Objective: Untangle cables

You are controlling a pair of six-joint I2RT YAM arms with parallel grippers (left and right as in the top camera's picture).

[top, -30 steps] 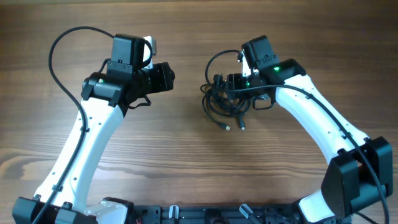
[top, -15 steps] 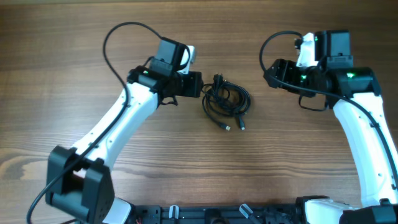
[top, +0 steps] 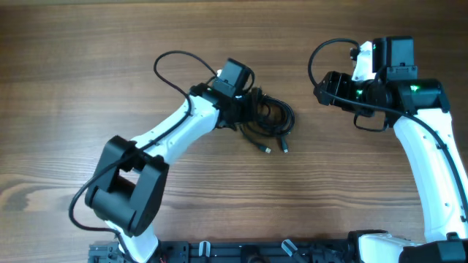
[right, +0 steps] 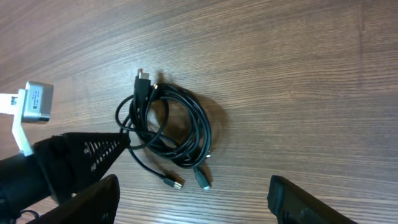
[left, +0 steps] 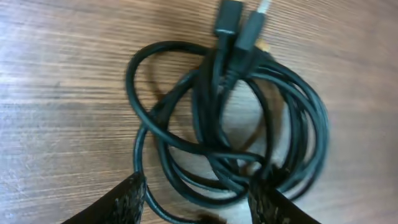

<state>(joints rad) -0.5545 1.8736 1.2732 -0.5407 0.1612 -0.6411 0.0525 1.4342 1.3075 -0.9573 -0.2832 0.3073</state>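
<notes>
The tangled coil of thin black cables (left: 230,124) lies on the brown wooden desk (top: 88,58), its near loops between my left jaws, which stand spread, pinching nothing. My right jaws hang spread and empty, well apart from it. I judge this the first grasp: next, close on one strand only.

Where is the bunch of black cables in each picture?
Overhead: the cables lie just above the middle of the picture.
Left wrist: the cables fill the middle.
Right wrist: the cables lie left of the middle.
Shared landmark: the left fingers, at the edge of the bunch in all three.
</notes>
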